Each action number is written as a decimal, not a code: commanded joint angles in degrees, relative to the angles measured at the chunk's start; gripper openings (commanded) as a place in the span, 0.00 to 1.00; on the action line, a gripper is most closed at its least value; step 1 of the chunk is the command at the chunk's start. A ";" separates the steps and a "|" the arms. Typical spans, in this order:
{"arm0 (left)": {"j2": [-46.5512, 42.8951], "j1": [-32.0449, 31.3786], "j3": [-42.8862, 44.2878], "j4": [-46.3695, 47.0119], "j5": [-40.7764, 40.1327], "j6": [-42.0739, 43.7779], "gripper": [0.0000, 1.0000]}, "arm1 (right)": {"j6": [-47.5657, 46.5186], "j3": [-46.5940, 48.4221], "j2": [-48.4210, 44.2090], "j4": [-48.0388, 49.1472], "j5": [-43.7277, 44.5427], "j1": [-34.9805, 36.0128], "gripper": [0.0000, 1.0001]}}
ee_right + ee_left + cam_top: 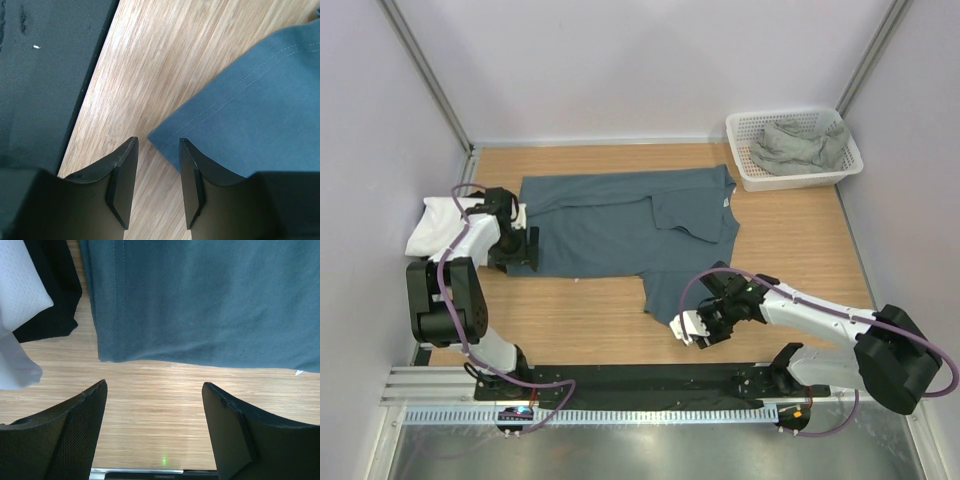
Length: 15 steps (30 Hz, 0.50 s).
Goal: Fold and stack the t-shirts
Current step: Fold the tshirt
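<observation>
1. Fingers of the right gripper: apart by a narrow gap and clamped on nothing. The near corner of the slate-blue t-shirt lies on the wood right at their tips.
2. Fingers of the left gripper: spread wide and empty, over bare table, just short of the shirt's stitched left edge and its near corner.
3. Position of work: the slate-blue t-shirt lies flat across the middle of the table. One flap is turned in over its body, and another part trails toward the near edge, where the right gripper sits.
4. Other stock: white t-shirt and black t-shirt lie together at the table's left end, just beside the blue hem. Grey-green t-shirt sits crumpled in the basket at the far right.
5. Step in hand, as judged: folding the slate-blue shirt, at the point of taking hold of its two near corners.
6. Next move calls for:
   - each gripper to close on its own corner without ploughing the cloth into a ridge;
   - the left gripper to advance first, being the farther off;
   - both to lift and carry across together, so the fold lands square.
</observation>
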 commanded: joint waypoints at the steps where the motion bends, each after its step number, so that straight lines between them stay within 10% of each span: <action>1: 0.42 0.85 1.58 -1.10 1.53 -0.06 0.77 | -1.87 -0.33 0.69 1.65 -1.25 0.40 0.44; 15: 1.74 4.36 2.72 -3.38 2.14 0.29 0.77 | 2.08 -3.23 2.02 8.06 4.11 3.03 0.06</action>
